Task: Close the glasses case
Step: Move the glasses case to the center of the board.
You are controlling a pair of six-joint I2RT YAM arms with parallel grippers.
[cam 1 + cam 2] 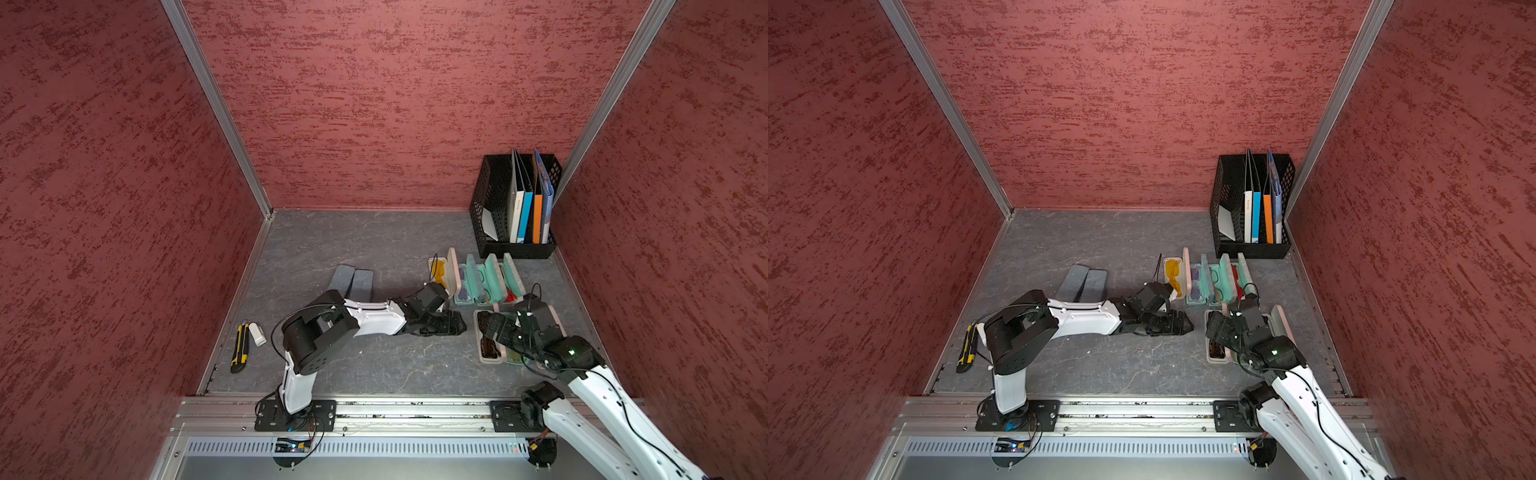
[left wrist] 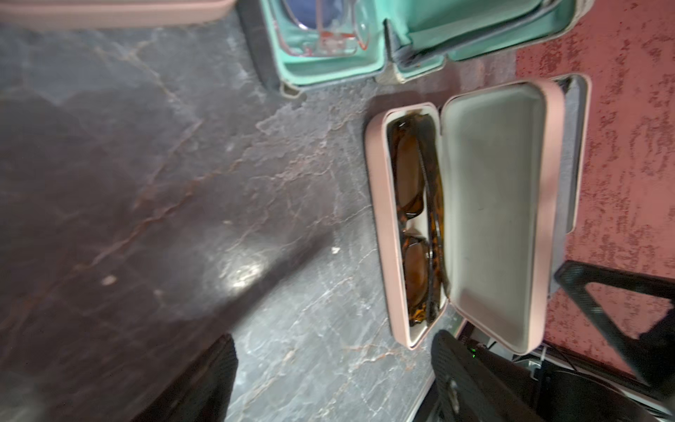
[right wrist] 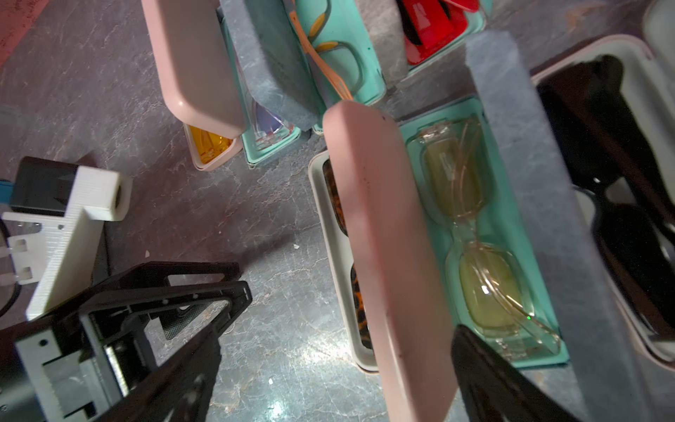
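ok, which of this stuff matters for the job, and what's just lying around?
Job: pink case holding tortoiseshell glasses, left gripper, right gripper.
Lying about: other open cases, closed grey cases, knife, file rack.

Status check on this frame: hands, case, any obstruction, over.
Both hands open, empty: left hand beside pink case, right hand over its lid. Case open, lid raised, tortoiseshell glasses inside. Open teal case close alongside.
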